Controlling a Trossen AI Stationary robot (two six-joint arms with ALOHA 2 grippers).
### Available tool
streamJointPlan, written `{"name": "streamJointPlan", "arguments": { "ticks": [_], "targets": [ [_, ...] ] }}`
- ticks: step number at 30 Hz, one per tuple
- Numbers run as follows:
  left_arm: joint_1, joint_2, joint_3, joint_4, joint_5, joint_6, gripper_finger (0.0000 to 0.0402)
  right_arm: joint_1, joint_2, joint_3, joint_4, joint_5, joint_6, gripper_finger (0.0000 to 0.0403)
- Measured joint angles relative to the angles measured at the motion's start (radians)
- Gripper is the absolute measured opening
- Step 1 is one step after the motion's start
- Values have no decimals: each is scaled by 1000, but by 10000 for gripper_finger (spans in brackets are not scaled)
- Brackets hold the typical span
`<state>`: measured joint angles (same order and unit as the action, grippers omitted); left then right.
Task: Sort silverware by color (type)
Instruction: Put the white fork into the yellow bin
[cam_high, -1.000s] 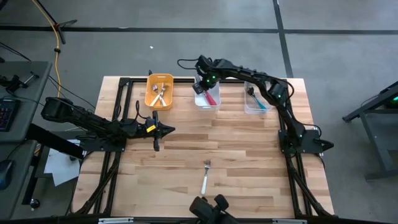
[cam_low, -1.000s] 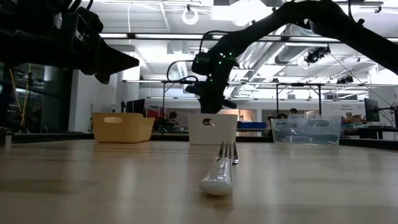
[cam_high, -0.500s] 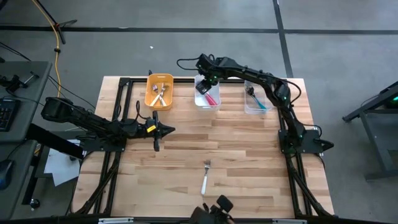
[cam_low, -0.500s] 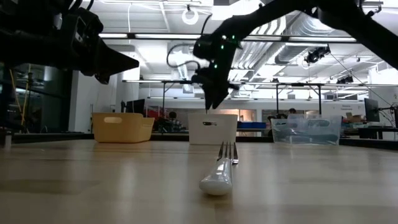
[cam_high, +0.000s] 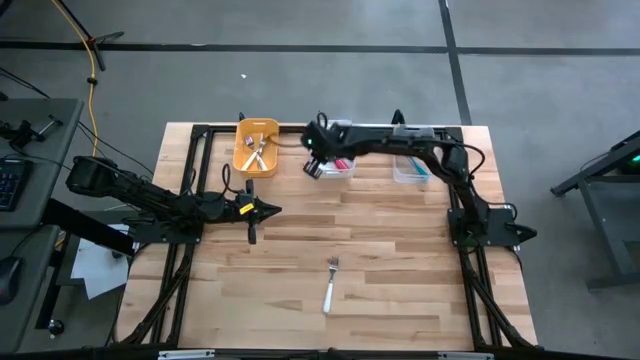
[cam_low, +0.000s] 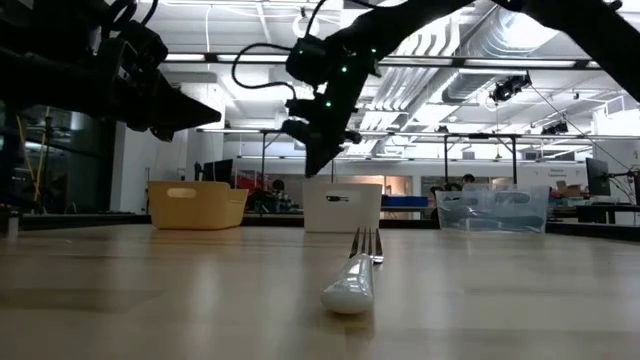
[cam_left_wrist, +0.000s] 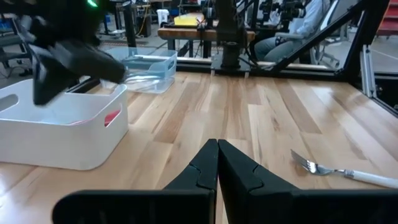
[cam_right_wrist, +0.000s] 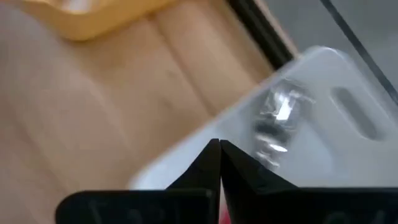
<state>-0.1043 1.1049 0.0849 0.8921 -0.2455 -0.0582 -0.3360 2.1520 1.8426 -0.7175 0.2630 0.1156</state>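
A white-handled fork (cam_high: 329, 285) lies flat on the wood table, near the front middle, its metal head toward the far edge; it also shows in the low view (cam_low: 350, 283) and the left wrist view (cam_left_wrist: 348, 174). My right gripper (cam_high: 312, 168) is shut and empty, raised just left of the white bin (cam_high: 335, 168), as its wrist view (cam_right_wrist: 219, 146) shows. My left gripper (cam_high: 276, 209) is shut and empty above the table's left half (cam_left_wrist: 217, 146). A red-pink fork (cam_high: 343, 163) lies in the white bin.
A yellow bin (cam_high: 256, 147) with forks stands at the far left. A clear bin (cam_high: 410, 166) with teal forks stands at the far right. Black frame rails (cam_high: 190, 180) run along the table's sides. Bare wood lies around the white fork.
My right gripper has swung from above the white bin toward the table's left edge and a little toward the near edge, turning as it went. It now hangs beside the bin's left wall. The white fork has stayed still.
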Motion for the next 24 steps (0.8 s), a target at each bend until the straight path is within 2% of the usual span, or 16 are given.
{"name": "streamJointPlan", "arguments": {
  "ticks": [4, 11, 15, 18, 24],
  "targets": [
    [0, 0, 0, -7, 0, 0, 0, 57, -60, -172, 181, -18, 19, 2],
    [0, 0, 0, -7, 0, 1, 0, 161, -241, -490, 376, -1, 123, 1],
    [0, 0, 0, -14, 1, -18, 0, 264, -354, -647, 430, 24, 205, 1],
    [0, 2, 0, -23, 42, -42, 0, 348, -417, -751, 461, 34, 275, 0],
    [-2, 4, 17, -63, 98, -50, 0, 537, -463, -905, 511, 33, 383, 1]
  ]
}}
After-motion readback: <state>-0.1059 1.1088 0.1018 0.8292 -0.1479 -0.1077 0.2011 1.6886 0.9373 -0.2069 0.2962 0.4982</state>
